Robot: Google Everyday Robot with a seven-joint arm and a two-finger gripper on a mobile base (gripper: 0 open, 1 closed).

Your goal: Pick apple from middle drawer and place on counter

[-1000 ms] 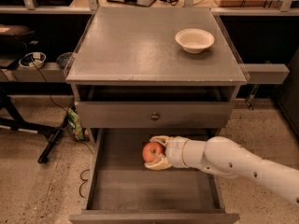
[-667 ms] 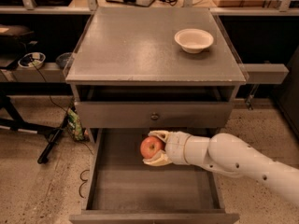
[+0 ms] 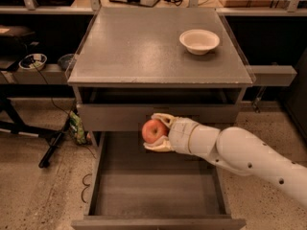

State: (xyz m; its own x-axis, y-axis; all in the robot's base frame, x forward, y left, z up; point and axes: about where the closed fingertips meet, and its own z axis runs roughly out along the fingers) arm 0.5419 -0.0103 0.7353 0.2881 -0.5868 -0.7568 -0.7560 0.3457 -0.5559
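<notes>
The red apple with a paler patch is held between the two pale fingers of my gripper. The gripper is shut on it and holds it in the air above the back of the open middle drawer, in front of the grey drawer front above. My white arm reaches in from the lower right. The grey counter lies above and behind the apple.
A white bowl stands on the counter's right rear part. Dark shelving with rails runs behind and to both sides. A small bowl and cables lie on the left shelf. A black stand leg is on the floor at the left.
My gripper has lifted the apple up out of the drawer, and it is now level with the drawer front above.
</notes>
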